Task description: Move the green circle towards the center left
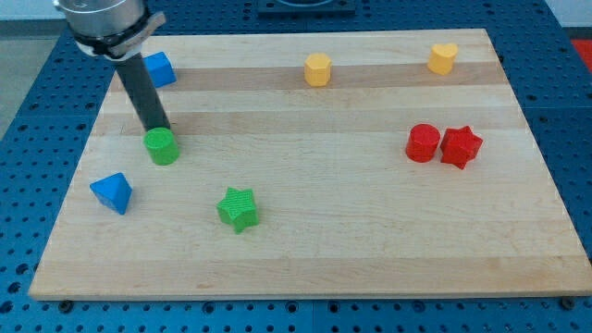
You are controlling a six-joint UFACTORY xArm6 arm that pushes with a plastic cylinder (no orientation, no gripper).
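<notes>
While my tip (164,129) touches green circle (162,148): eight blocks (239,208), two per colour; claw unseeable.

Wooden board (305,250) rests on a blue perforated bench (28,111). Blocks directly on the board: green circle (162,146) at 9 o'clock, green star (239,208) at 7, blue blocks (112,192) (159,68) at 8 and 10, yellow blocks (317,69) (443,58) at 12 and 1, red circle (424,142) touching red star (461,146) at 3.

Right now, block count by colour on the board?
Blue: 2, cube and wedge-like block
Green: 2, circle and star
Yellow: 2, hexagon and heart-like block
Red: 2, circle and star
Total: 8
My tip sits at the green circle's top edge.
</notes>
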